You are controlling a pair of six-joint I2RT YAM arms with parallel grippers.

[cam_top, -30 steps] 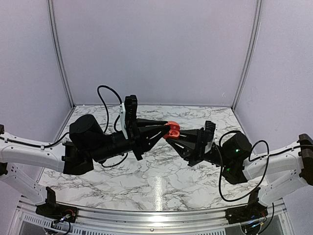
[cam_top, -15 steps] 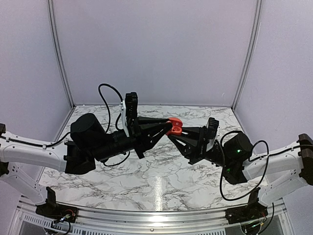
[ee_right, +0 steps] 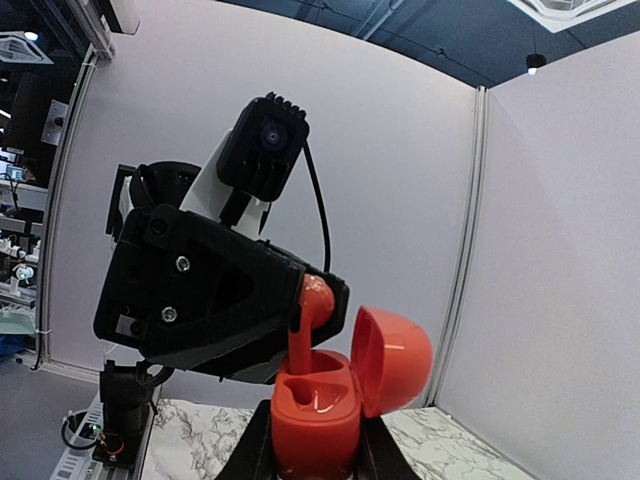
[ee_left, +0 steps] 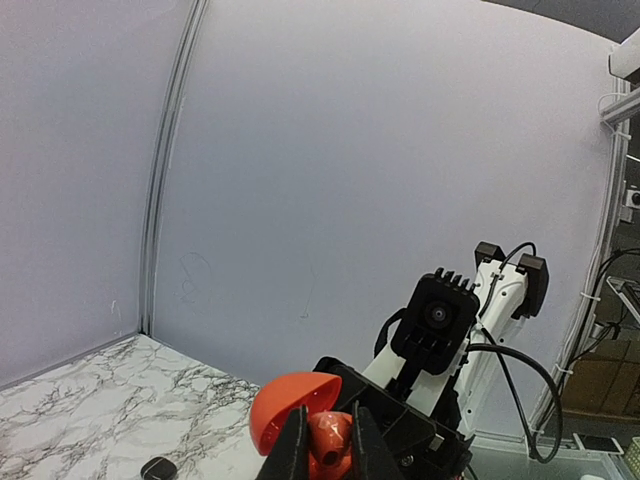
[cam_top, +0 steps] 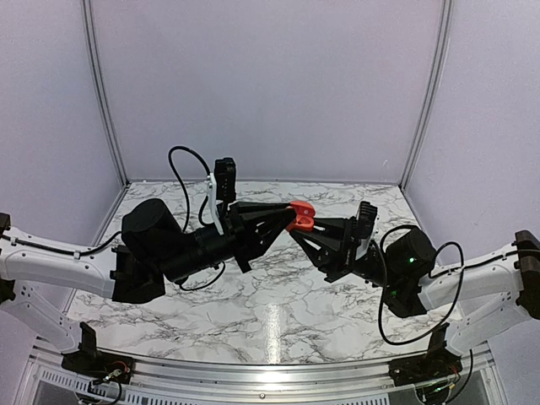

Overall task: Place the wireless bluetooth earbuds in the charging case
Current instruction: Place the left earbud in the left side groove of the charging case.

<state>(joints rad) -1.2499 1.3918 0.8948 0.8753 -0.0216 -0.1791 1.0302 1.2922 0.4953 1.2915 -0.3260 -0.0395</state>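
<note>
Both arms meet in mid-air above the white marble-patterned desk, which reads as a two-handed insertion. The right claw is pinched on the lower body of the round red glossy plastic charging case and holds it upright with its open top facing up. That gives the other arm a steady target lifted off the desk. The case's domed hinged lid stands swung open on the side away from the left arm, so it does not block the approach. The left claw is pressed together on a small red glossy plastic earbud, gripping its rounded head so the stem hangs free. The earbud sits directly over the case with its stem pointing down into the open top. The tip looks to have entered a well, though I cannot tell whether it has bottomed out. The head stands clear above the case's rim, so I judge it not yet seated. The earbud is the same red as the case, smooth and shiny, with a bulbous top narrowing to a straight stalk. Well below the case, on the desk, lies a small dark rounded object, too small to identify.
</note>
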